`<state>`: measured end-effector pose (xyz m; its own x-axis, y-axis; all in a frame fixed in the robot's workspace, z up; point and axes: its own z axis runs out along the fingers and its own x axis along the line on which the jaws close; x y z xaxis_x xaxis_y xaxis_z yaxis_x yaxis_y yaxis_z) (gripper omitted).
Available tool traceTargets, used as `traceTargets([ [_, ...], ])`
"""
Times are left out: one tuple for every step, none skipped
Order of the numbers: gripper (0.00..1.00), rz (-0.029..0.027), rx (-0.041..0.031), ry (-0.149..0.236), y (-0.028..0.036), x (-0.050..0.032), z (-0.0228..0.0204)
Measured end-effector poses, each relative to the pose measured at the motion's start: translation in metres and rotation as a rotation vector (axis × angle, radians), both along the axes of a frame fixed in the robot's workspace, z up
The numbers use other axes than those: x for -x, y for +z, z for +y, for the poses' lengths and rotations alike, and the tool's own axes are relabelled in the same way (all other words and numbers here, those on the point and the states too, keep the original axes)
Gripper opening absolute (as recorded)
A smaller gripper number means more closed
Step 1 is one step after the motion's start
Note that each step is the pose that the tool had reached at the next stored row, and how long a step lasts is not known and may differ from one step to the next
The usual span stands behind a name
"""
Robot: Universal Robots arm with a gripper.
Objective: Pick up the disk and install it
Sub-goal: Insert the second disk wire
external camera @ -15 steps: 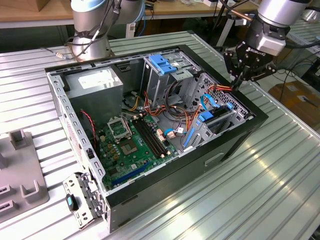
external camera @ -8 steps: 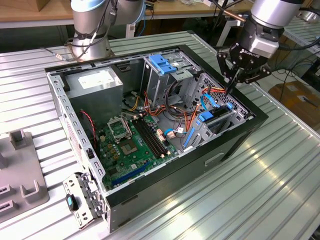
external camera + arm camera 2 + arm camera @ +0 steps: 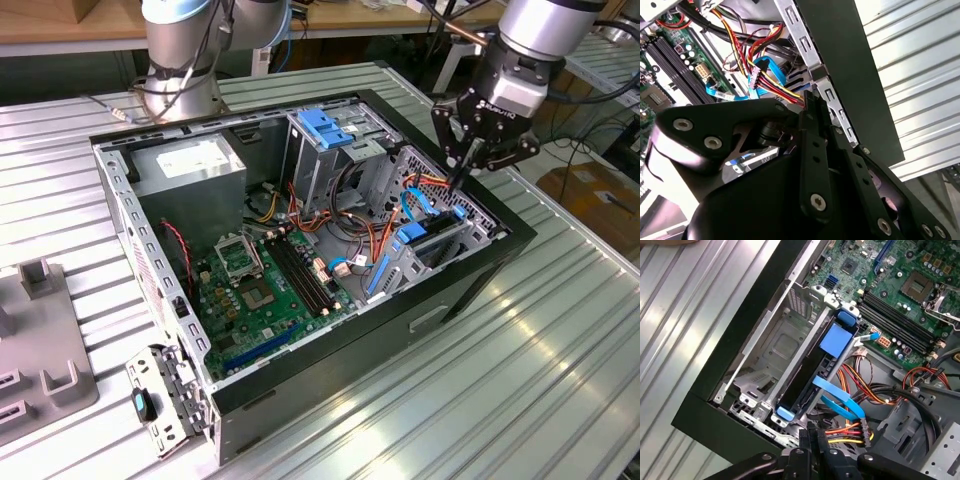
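Observation:
The disk (image 3: pixel 810 377) stands on edge in the lower drive bay by the case's wall, a dark slab with blue rails. In the exterior view the disk (image 3: pixel 432 238) sits at the right end of the open computer case (image 3: pixel 470 290). My gripper (image 3: pixel 462 183) hangs just above that bay, at the disk's cable end, shut with a power plug between its fingers. The black fingertips (image 3: pixel 812 436) are pressed against the red and yellow power plug. My gripper (image 3: pixel 812 100) also appears in the second wrist view, over the case's edge.
A curved blue cable (image 3: pixel 840 402) and red-yellow wires (image 3: pixel 775 87) crowd the bay's end. A tall metal drive cage with a blue bracket (image 3: pixel 325 125), the motherboard (image 3: pixel 270 285) and a power supply (image 3: pixel 190 165) fill the case. The ribbed metal table (image 3: pixel 520 390) holds a grey fixture (image 3: pixel 40 345).

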<state>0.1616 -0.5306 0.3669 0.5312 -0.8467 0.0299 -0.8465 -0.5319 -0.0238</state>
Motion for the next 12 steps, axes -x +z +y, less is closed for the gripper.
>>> traceTargets([
  [0.16,-0.0001,0.0,-0.01,-0.0003,0.0,0.0],
  [0.16,0.0,0.0,-0.024,-0.0008,0.0,0.0],
  [0.16,0.0,0.0,-0.034,-0.0011,0.0,0.0],
  [0.16,0.0,0.0,-0.051,-0.0014,0.0,0.0],
  [0.16,0.0,0.0,-0.063,-0.0017,0.0,0.0],
  [0.16,0.0,0.0001,-0.082,-0.0021,0.0,0.0],
  [0.16,-0.0001,0.0003,-0.108,-0.0028,0.0,0.0],
  [0.16,0.0,0.0005,-0.121,-0.0032,0.0,0.0],
  [0.16,-0.0001,0.0007,-0.135,-0.0035,0.0,0.0],
  [0.16,-0.0001,0.0009,-0.153,-0.0038,0.0,0.0],
  [0.16,-0.0001,0.0009,-0.164,-0.004,0.0,0.0],
  [0.16,-0.0001,0.0009,-0.184,-0.0042,0.0,0.0],
])
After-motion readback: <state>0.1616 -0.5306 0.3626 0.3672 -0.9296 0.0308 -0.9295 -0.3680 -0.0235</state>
